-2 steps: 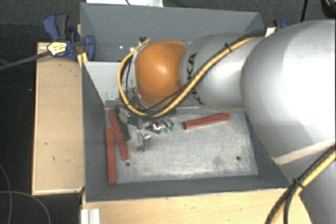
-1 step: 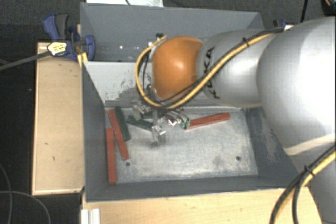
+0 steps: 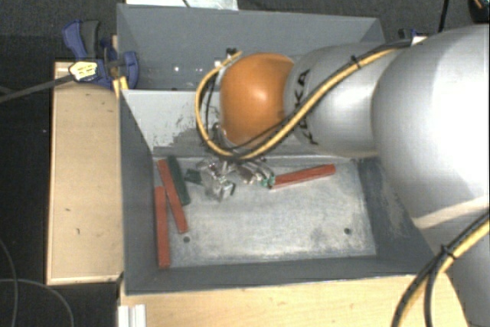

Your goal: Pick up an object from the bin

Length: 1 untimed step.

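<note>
Gripper point(image 3: 222, 186) hangs low over the bin floor point(image 3: 306, 233) between a dark green stick point(image 3: 178, 181) and a red stick point(image 3: 306, 174); whether it is open or closed cannot be told

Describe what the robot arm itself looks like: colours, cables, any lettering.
The arm is thick, rounded and silver-grey. Its wrist carries a glossy orange dome. Yellow and black cables run along the arm and loop round the dome. Black KUKA lettering marks the casing beside it. The gripper is small, grey metal.

camera view: above bin point(image 3: 306, 230), slightly side-on | near | arm point(image 3: 367, 103) from right (looms large)
</note>
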Each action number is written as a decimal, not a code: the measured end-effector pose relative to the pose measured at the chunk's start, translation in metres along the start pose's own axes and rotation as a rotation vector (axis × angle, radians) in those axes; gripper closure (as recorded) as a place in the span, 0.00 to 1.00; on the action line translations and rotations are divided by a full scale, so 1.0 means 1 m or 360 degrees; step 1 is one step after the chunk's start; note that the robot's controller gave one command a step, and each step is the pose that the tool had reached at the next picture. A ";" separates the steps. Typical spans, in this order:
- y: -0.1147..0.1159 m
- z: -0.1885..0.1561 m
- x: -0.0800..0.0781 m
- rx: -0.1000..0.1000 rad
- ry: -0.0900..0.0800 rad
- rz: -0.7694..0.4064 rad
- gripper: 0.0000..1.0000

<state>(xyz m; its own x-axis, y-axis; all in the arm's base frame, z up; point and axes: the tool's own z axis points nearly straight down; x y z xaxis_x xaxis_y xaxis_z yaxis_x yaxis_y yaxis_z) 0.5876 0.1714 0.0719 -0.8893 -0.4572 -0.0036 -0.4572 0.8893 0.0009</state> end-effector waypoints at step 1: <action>-0.010 -0.062 0.022 0.0003 -0.0010 0.0280 1.00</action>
<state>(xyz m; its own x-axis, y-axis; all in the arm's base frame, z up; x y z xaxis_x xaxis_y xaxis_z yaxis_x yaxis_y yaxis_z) 0.5718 0.1526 0.1336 -0.9556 -0.2944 -0.0100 -0.2944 0.9557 0.0002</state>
